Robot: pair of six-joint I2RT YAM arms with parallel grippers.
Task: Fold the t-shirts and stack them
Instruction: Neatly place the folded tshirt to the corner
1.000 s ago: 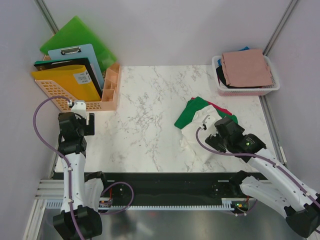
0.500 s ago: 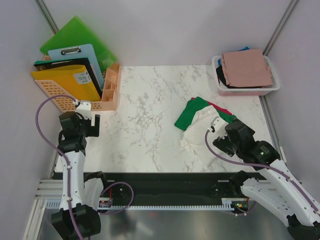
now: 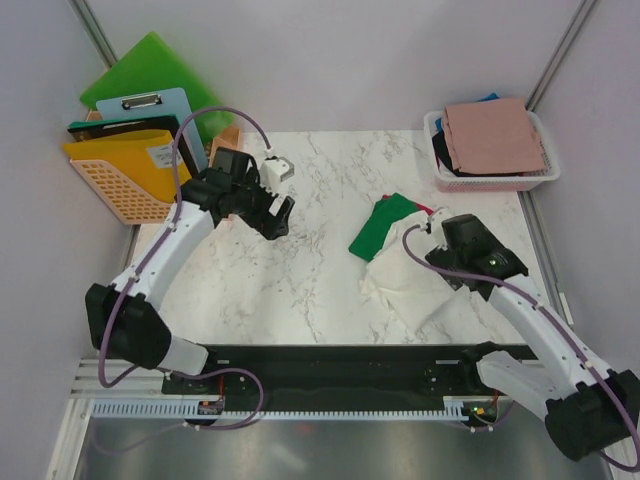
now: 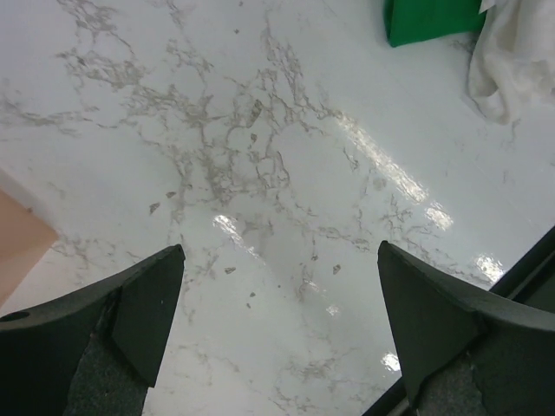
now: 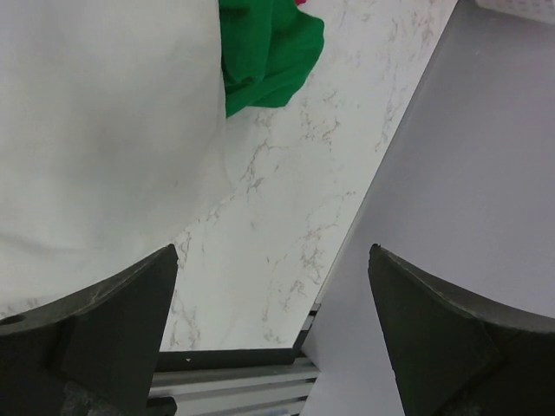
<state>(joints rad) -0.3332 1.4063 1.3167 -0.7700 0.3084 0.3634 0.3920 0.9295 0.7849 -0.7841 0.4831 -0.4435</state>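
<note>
Beside right gripper point(image 5: 270, 260), cream-white t-shirt point(image 5: 104, 130)

No text, brand, number or sign can be read in any of the views. A small white label point(image 3: 160, 154) is seen on the yellow folder point(image 3: 112, 165) standing in the orange basket point(image 3: 112, 200) at the upper left of the top view, but its print is too small to be made out.

A lab test cell is indicated — a marble-patterned table point(image 3: 300, 280) is enclosed by white panels point(image 3: 330, 60) on metal struts point(image 3: 555, 60).
</note>
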